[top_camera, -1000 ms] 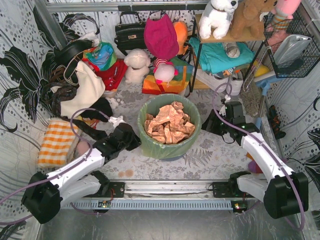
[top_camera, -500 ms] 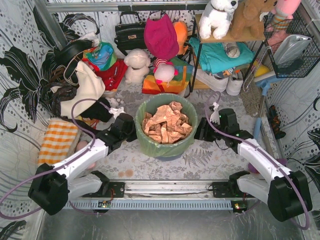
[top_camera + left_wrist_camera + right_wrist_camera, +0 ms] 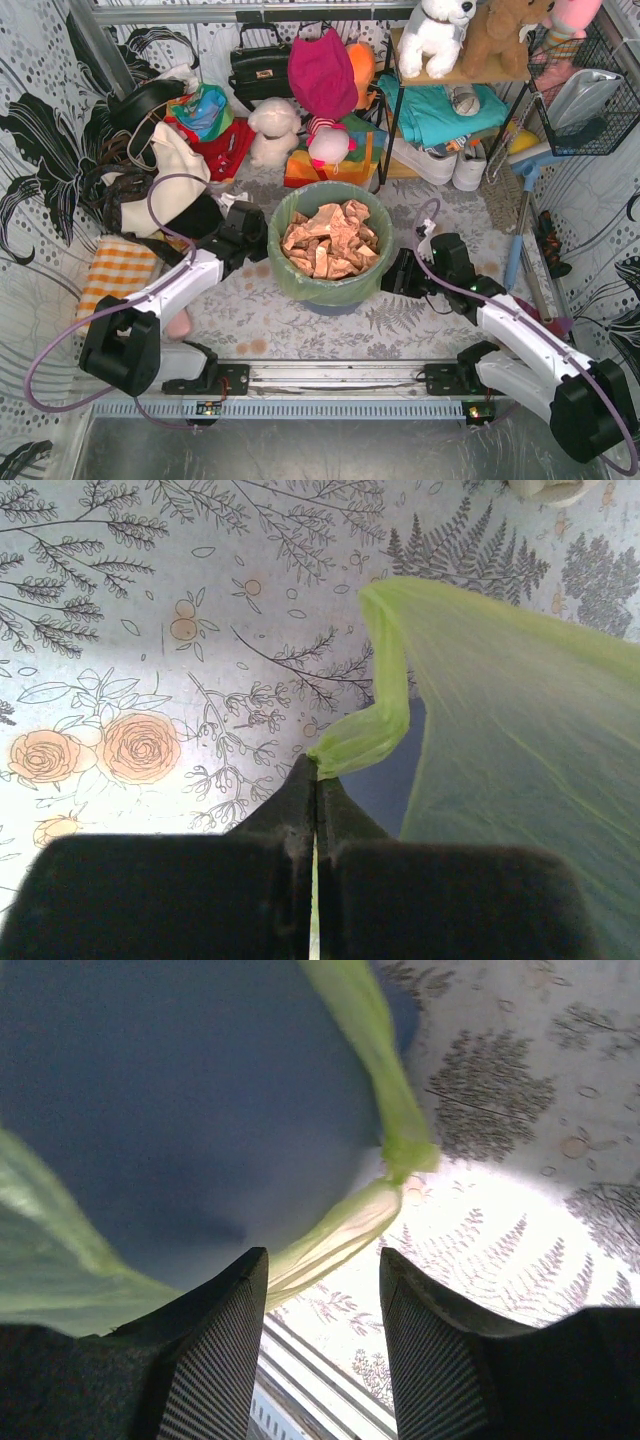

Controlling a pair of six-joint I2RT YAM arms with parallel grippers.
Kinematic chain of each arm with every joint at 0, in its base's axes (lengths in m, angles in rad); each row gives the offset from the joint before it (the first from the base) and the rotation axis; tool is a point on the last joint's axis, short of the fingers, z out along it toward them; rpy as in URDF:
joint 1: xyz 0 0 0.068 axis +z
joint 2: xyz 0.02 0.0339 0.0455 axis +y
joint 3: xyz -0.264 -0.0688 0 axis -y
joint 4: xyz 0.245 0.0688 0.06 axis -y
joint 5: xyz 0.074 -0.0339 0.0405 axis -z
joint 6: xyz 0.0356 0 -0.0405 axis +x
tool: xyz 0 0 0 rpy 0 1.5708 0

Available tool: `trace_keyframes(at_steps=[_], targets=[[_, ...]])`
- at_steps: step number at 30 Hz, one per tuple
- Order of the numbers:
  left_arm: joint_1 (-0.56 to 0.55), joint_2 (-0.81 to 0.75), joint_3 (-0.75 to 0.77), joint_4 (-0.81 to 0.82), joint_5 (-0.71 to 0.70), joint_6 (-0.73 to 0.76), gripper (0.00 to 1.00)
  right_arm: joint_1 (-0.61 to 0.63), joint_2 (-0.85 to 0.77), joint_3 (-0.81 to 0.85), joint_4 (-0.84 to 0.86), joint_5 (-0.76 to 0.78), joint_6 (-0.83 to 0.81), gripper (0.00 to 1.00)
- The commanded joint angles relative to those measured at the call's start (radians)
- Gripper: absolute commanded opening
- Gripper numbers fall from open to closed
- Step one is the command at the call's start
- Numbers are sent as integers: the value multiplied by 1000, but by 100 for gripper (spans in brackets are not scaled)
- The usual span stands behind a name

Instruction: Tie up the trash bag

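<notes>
The trash bag, thin light-green plastic lining a round blue-grey bin, stands mid-table with crumpled brown paper filling it. My left gripper is at the bag's left rim. In the left wrist view the left gripper is shut on a twisted flap of the bag, pulled away from the bin. My right gripper is low at the bin's right side. In the right wrist view the right gripper is open, and a hanging strip of the bag lies just ahead of its left finger.
Behind the bin lie soft toys, a black handbag and piled clothes. A shelf with folded cloth stands back right. An orange checked cloth lies left. A metal rail runs along the near edge.
My left gripper has moved away from me along the bag's left side. My right gripper has come down and nearer, to the bin's right wall. The bin has shifted slightly left.
</notes>
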Motion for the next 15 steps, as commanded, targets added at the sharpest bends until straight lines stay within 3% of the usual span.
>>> trace_keyframes(at_steps=[1, 6, 15], targets=[[12, 25, 34, 56, 51, 58, 0, 3, -28, -51, 16, 161, 156, 50], [16, 24, 22, 49, 56, 60, 0, 2, 17, -104, 128, 232, 264, 52], [16, 15, 8, 55, 73, 46, 0, -1, 179, -137, 401, 148, 321, 50]])
